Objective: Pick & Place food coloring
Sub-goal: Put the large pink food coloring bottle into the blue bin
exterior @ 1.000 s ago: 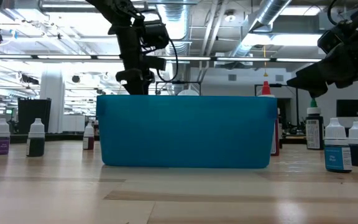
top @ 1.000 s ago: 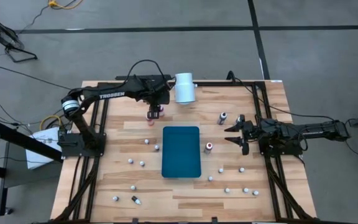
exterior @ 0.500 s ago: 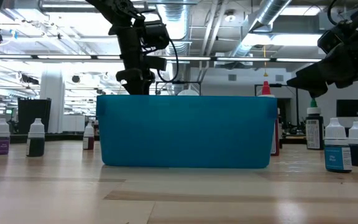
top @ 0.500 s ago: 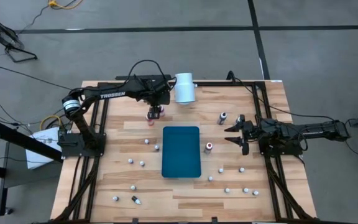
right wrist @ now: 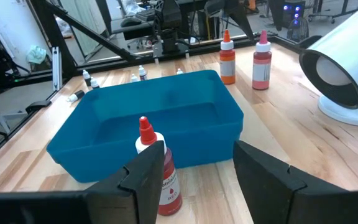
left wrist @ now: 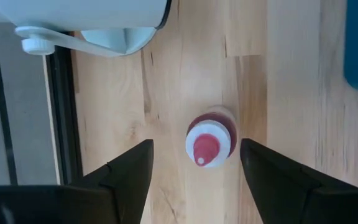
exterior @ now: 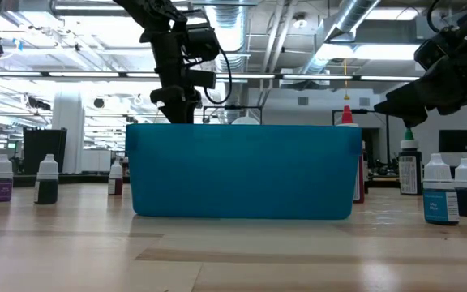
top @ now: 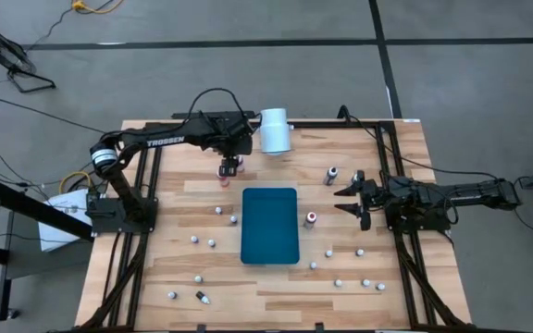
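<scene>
Overhead, the left tool (top: 232, 167) hangs at the far side of the surface (top: 165, 222) with its fingers (left wrist: 126, 171) spread wide, gripping nothing; a red food coloring bottle (left wrist: 209, 140) with a pale collar stands upright between them, clear of both fingers. Just beside it is the large white cylinder (top: 275, 130), tilted on a stand at the far edge. The right tool (top: 352, 200) hovers over the right part of the surface, its fingers (right wrist: 146, 177) parted and empty, with a second red-capped bottle (right wrist: 157, 168) standing just in front of them, next to the teal tray (top: 270, 225) that sits in the middle. One more upright bottle, an orange (right wrist: 227, 58) one, stands past the tray's far side. Many small white-capped bottles (top: 338, 282) are scattered over the near half of the surface on both sides of the tray; from table height several dark-bodied ones (exterior: 440, 191) stand upright at right and left
</scene>
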You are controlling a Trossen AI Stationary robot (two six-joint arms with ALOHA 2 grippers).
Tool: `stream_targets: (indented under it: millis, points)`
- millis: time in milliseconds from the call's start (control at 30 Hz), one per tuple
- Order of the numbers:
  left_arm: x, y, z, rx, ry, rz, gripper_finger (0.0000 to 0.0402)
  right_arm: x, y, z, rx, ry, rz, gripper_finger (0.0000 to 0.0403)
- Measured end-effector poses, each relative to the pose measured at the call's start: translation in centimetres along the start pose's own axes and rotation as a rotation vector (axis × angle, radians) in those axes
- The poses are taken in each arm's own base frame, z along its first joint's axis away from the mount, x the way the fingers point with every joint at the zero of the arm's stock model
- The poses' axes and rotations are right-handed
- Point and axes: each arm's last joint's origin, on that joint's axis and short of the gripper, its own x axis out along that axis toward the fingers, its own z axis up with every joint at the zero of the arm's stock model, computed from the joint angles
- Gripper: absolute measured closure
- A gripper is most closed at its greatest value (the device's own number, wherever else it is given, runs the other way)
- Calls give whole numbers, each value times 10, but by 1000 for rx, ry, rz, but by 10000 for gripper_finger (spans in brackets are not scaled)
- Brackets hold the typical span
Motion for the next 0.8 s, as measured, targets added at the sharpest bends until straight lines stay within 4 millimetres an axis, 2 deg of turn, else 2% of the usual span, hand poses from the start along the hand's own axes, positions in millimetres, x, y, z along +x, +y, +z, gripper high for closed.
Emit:
stream_targets:
  millis: [567,800]
  points:
    - [-2,-1,0,27,-19,-24,166,0,0,0,0,0,0,219]
    - [17,-2,1,40,27,-49,166,0,0,0,0,0,0,219]
